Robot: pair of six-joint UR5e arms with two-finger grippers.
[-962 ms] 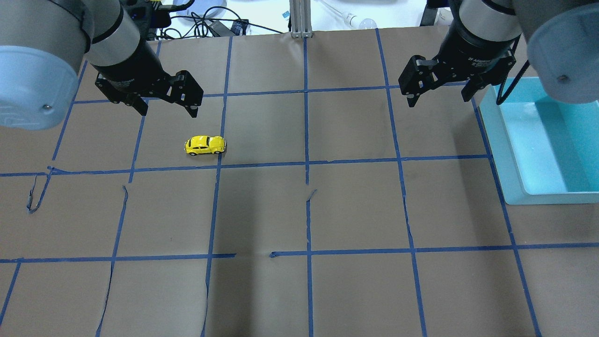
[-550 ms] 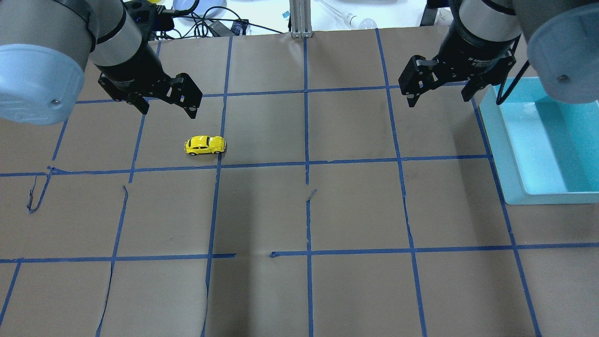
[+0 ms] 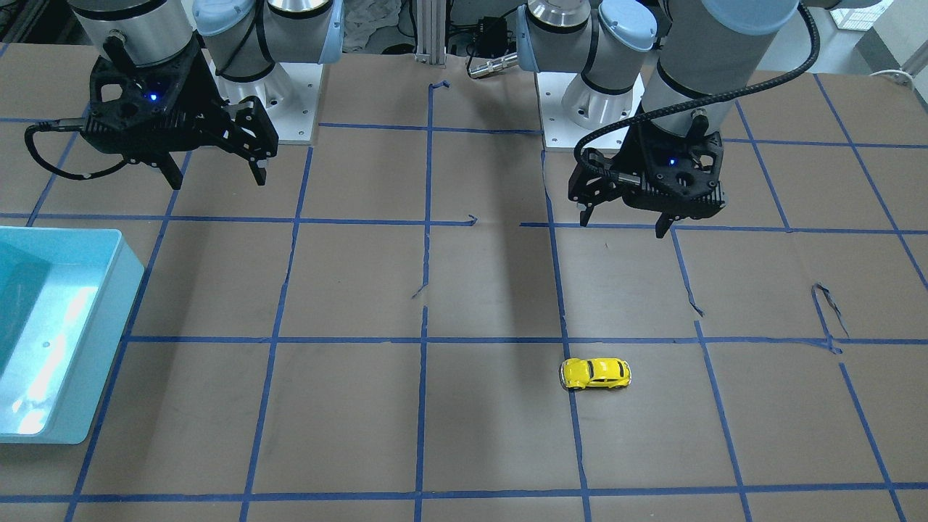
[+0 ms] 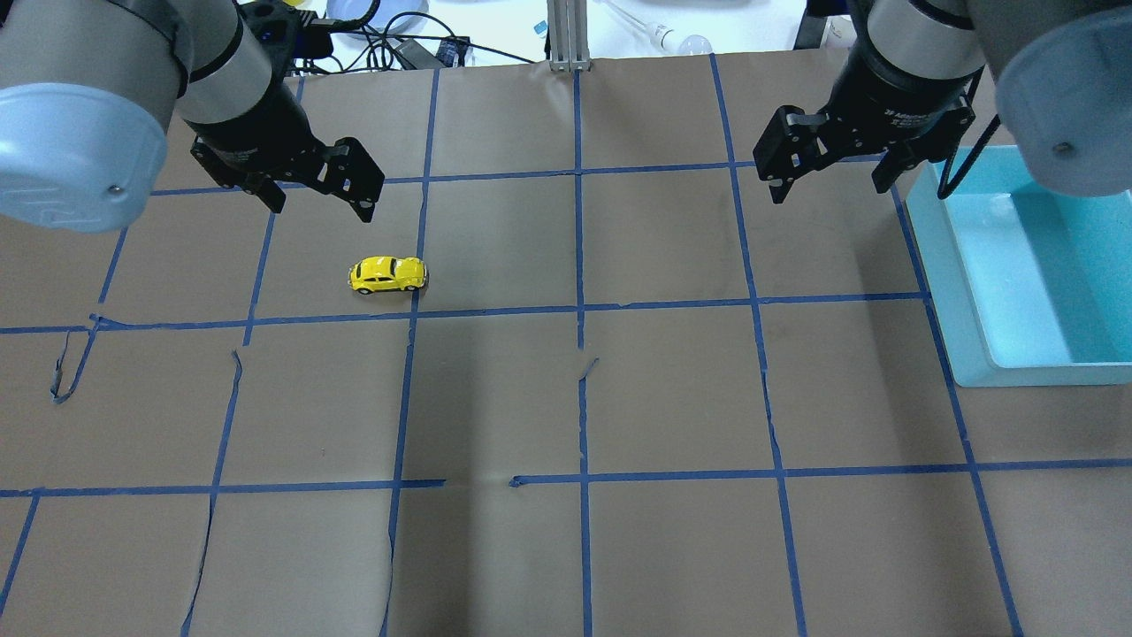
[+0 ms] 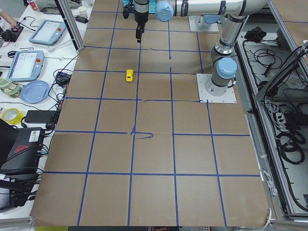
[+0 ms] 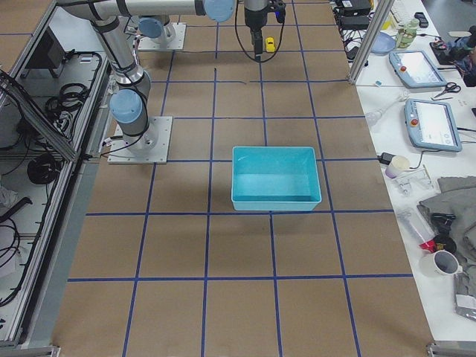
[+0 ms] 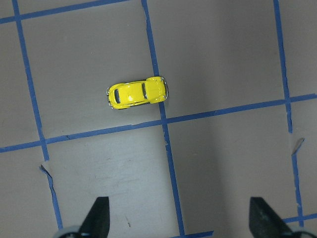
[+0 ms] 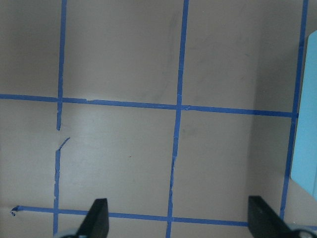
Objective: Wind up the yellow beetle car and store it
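Observation:
The yellow beetle car [image 4: 387,274] stands on its wheels on the brown paper, left of centre, beside a blue tape line. It also shows in the front view [image 3: 595,373], the left wrist view [image 7: 137,92], the exterior left view [image 5: 129,75] and the exterior right view [image 6: 270,44]. My left gripper [image 4: 323,201] is open and empty, above the table, up and to the left of the car in the overhead view; it also shows in the front view [image 3: 623,221]. My right gripper [image 4: 831,188] is open and empty, far from the car, beside the bin.
A light-blue open bin [image 4: 1017,265] sits on the table's right side, also seen in the front view [image 3: 58,333] and the exterior right view [image 6: 275,178]. Blue tape lines grid the paper, torn in places. Cables and clutter [image 4: 380,44] lie past the far edge.
My left arm has shifted slightly rightward and toward the table's far edge, still open. The car and the right arm have not moved.

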